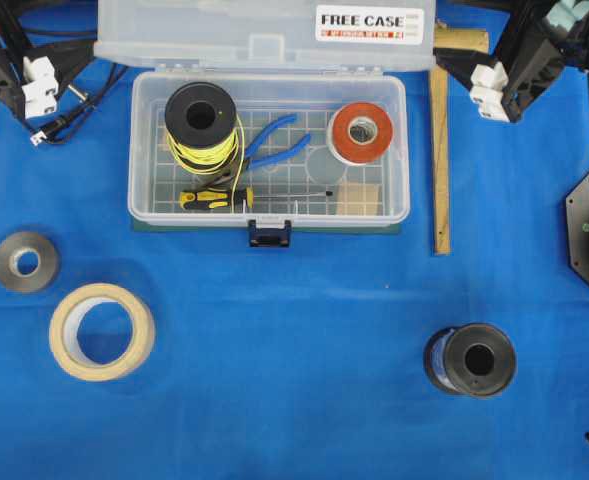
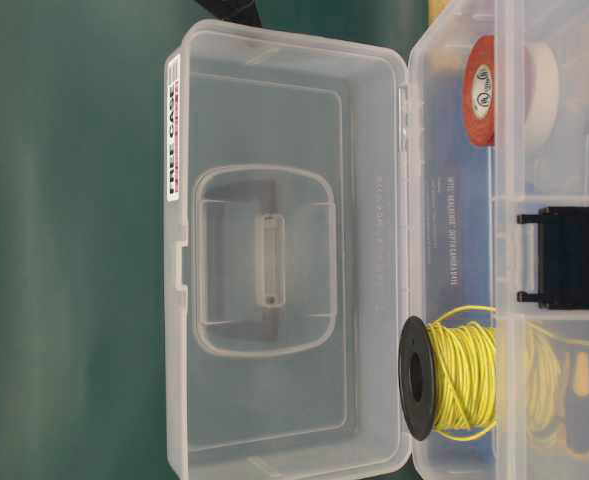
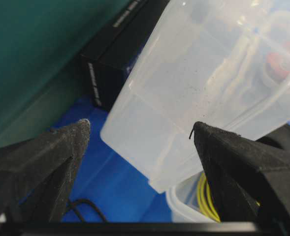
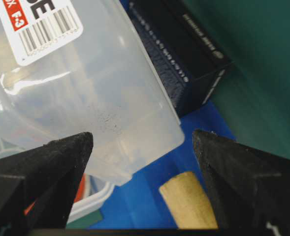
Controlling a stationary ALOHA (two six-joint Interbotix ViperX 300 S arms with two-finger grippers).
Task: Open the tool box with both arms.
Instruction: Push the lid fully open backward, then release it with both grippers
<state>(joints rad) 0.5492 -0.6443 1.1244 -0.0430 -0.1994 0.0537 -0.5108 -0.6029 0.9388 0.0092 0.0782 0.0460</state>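
A white sticker (image 1: 361, 23) on the right of the tool box (image 1: 269, 150) lid reads "FREE CASE"; its barcode corner shows "F-3".

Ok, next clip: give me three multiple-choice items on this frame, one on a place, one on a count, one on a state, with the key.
1. Where is the spool of yellow wire?
A. Inside the tool box, left end in the overhead view
B. On the blue cloth beside the tape rolls
C. On the lid

2. How many round items lie on the blue cloth outside the box?
A. One
B. Three
C. Five

3. What state is the lid in?
A. Latched shut
B. Swung fully open
C. Detached, lying on the cloth

Key: 1 A, the spool stands in the tray next to the blue pliers. 2 B, a grey roll, a cream masking tape roll and a black spool. 3 B, the lid stands back behind the tray, and the contents are exposed.
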